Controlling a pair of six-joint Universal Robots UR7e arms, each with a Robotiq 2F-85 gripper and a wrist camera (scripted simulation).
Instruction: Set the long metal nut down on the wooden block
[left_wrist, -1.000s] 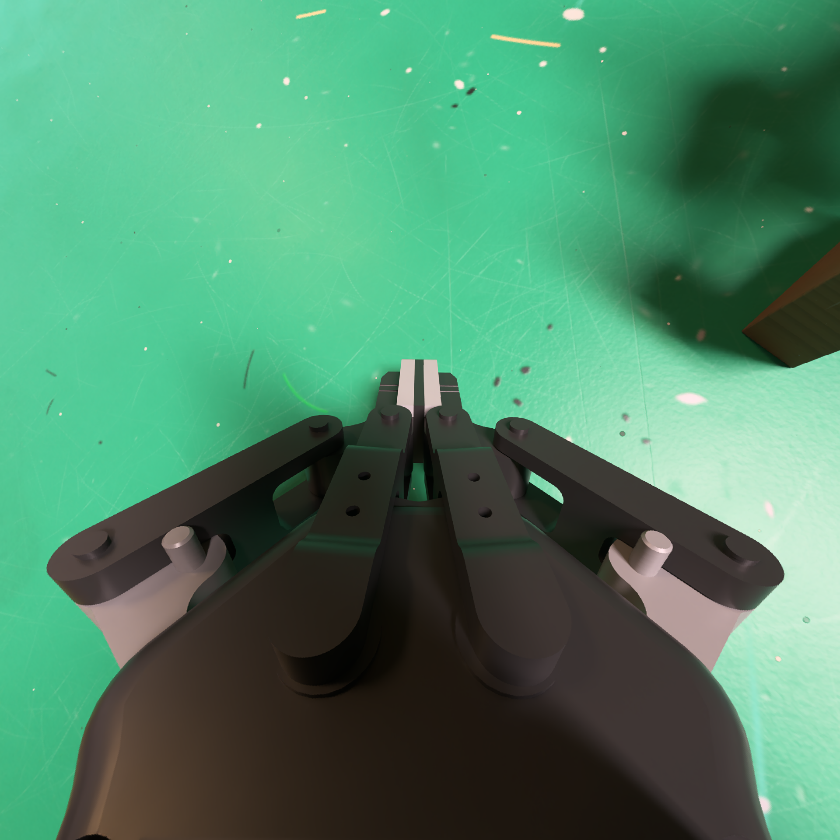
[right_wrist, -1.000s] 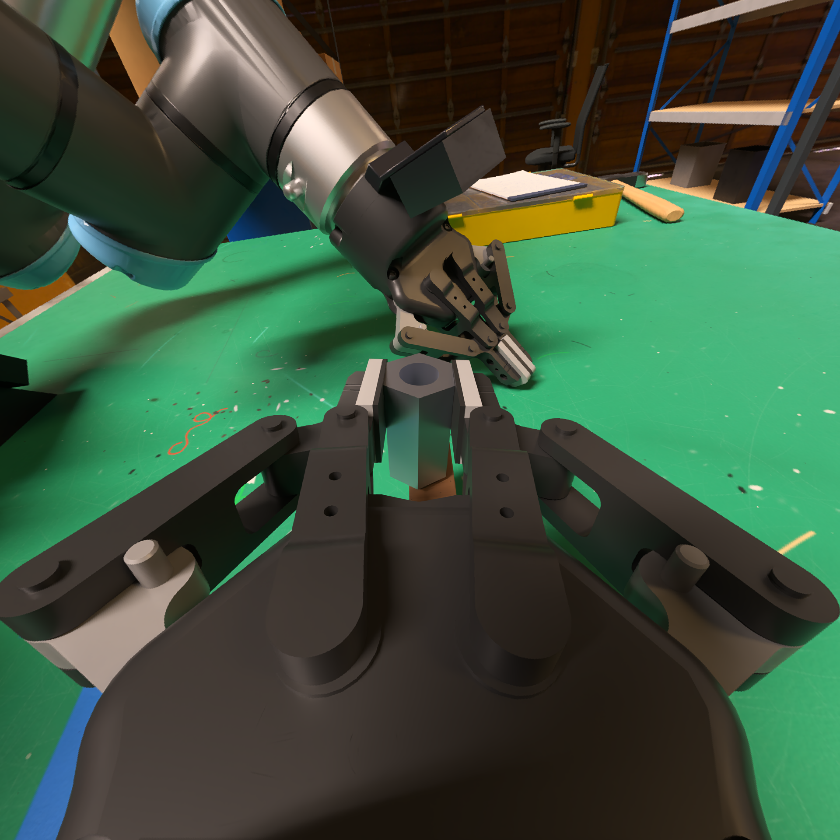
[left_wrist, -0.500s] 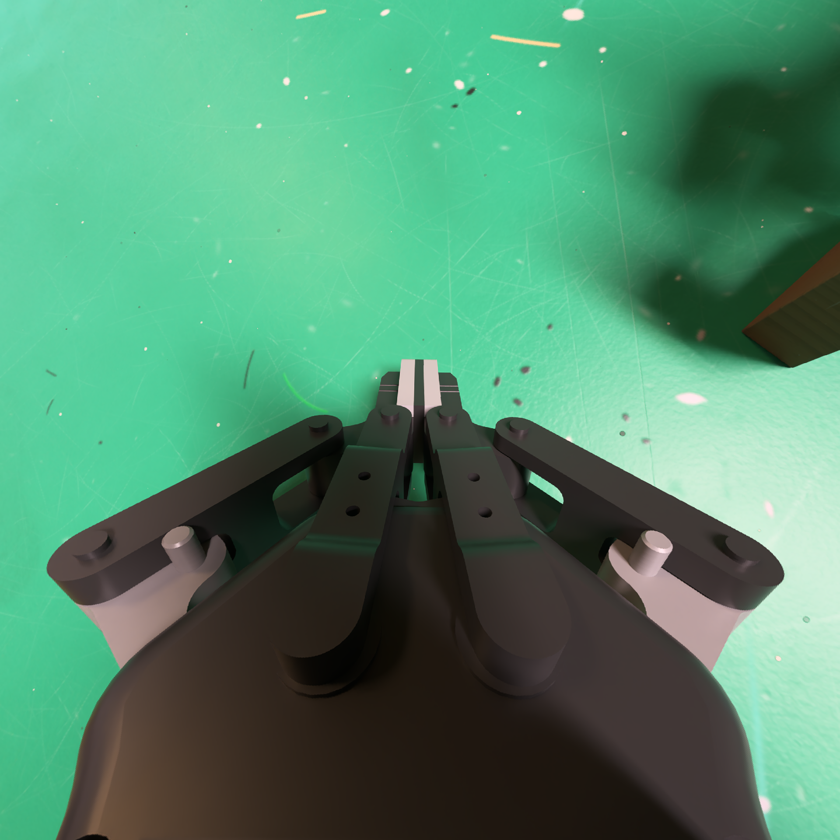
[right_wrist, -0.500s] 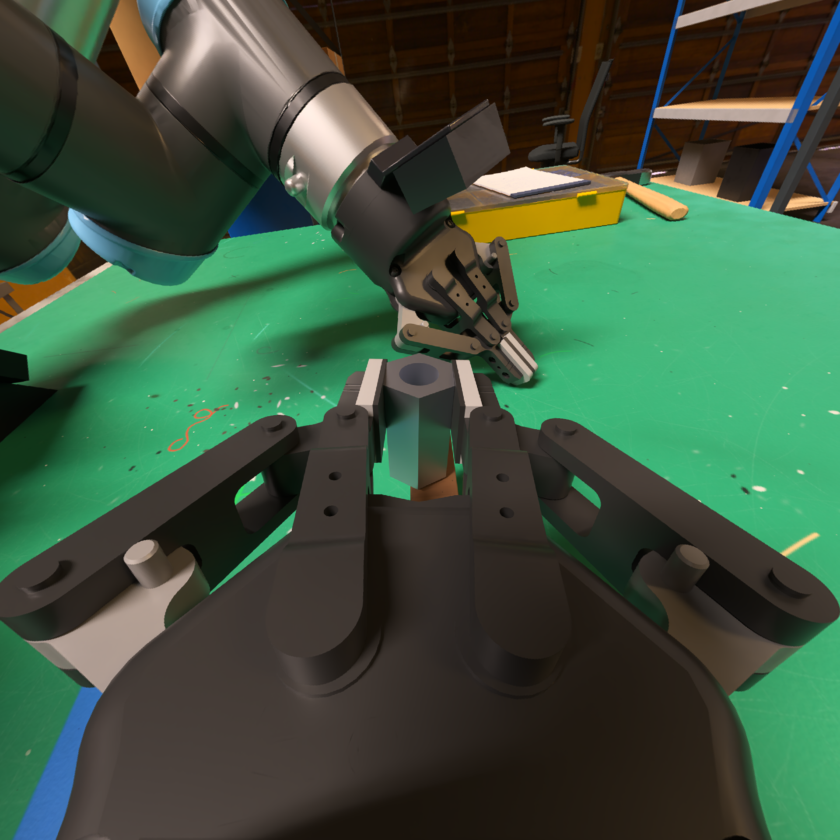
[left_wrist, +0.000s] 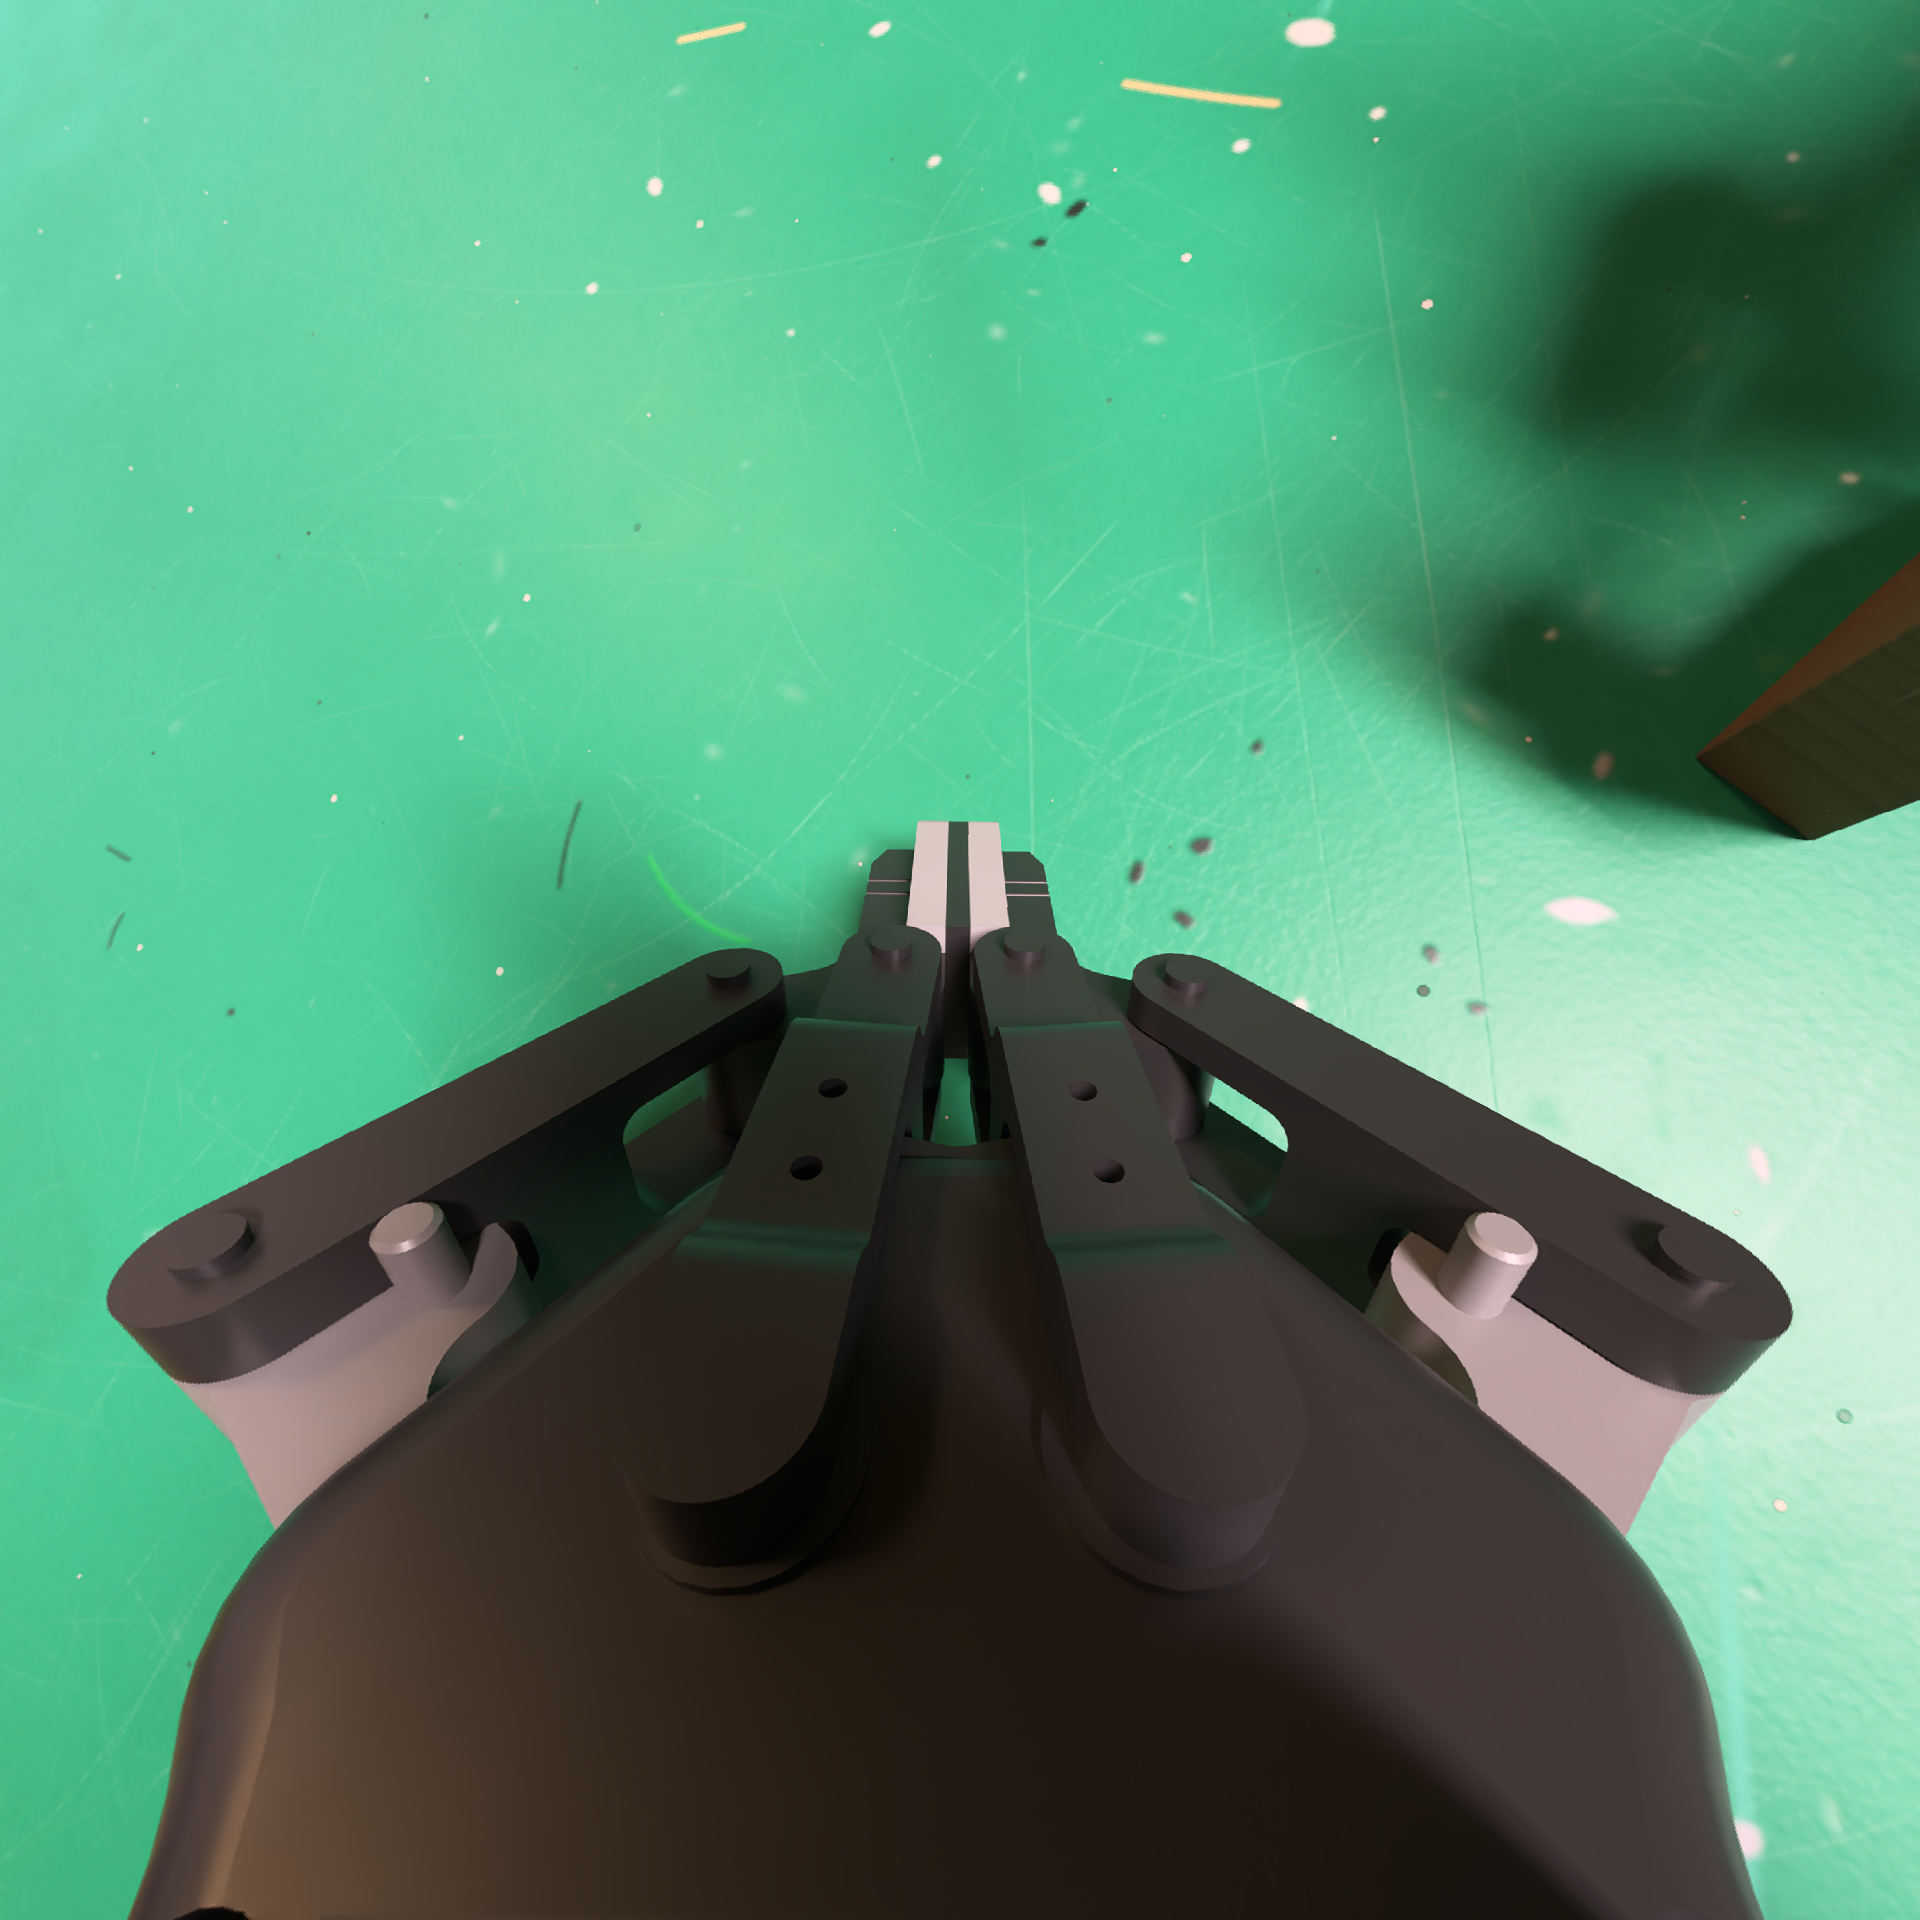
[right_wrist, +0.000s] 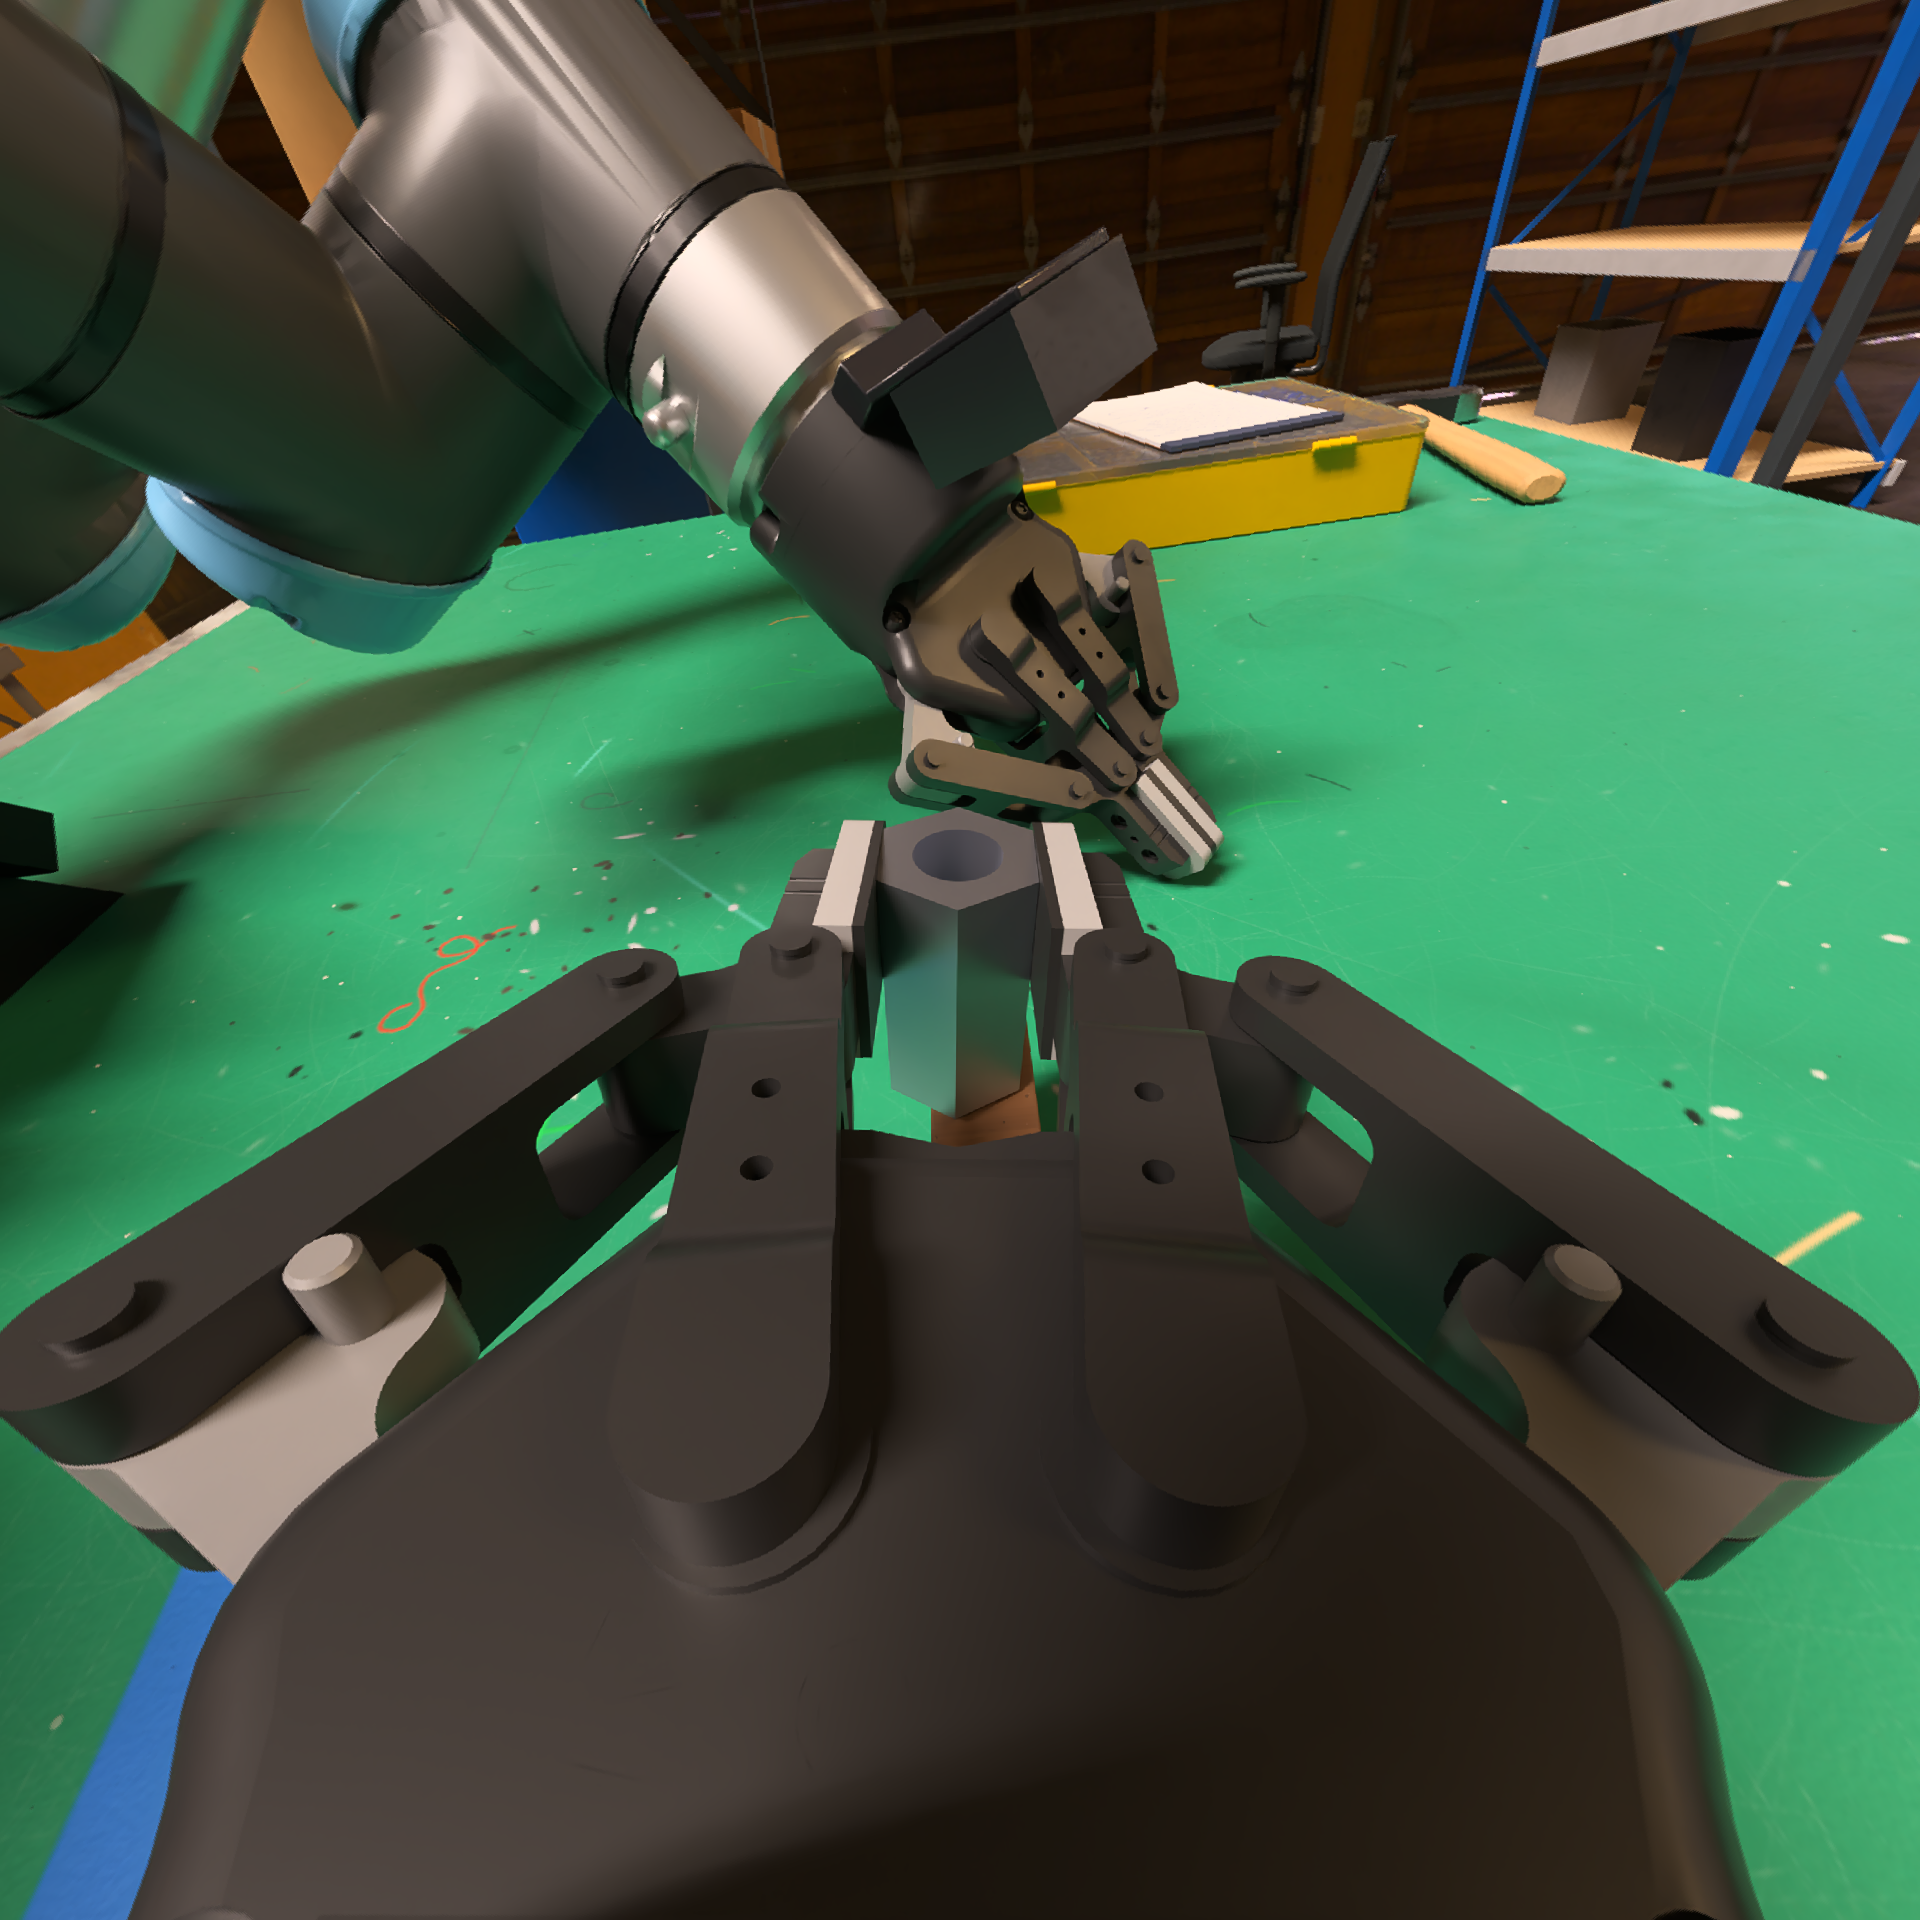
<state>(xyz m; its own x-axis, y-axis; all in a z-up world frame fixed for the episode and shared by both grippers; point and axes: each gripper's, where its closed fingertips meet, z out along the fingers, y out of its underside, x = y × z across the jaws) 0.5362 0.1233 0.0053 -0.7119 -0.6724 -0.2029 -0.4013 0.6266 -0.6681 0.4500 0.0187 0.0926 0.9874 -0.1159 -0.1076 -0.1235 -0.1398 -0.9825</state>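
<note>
Between the pale pads of the right pincer (right_wrist: 957, 883) stands a long metal nut (right_wrist: 954, 971), grey and six-sided, pinched on two opposite flats with its bore facing up towards the camera; beneath its lower end a sliver of brown wooden block (right_wrist: 982, 1122) shows in the gap above the pincer's body, though whether the nut touches the block cannot be told; beyond the nut, near it on the green tabletop (right_wrist: 1507, 831), the left pincer (right_wrist: 1169, 821) points down at a slant with its tip close to the surface, its two fingers pressed together with nothing between them; at the far edge of the tabletop lies a yellow case (right_wrist: 1226, 478) with a white sheet on its lid, and a wooden handle (right_wrist: 1491, 457) lies just beside it to the right; blue shelving (right_wrist: 1829, 239) stands behind; from the left wrist view, the left pincer (left_wrist: 958, 868) shows its pads closed flat against each other over the scratched, speckled tabletop (left_wrist: 520, 468), and a corner of the wooden block (left_wrist: 1839, 738) enters at the right edge, well apart from that pincer, with a dark shadow spread beside it
</note>
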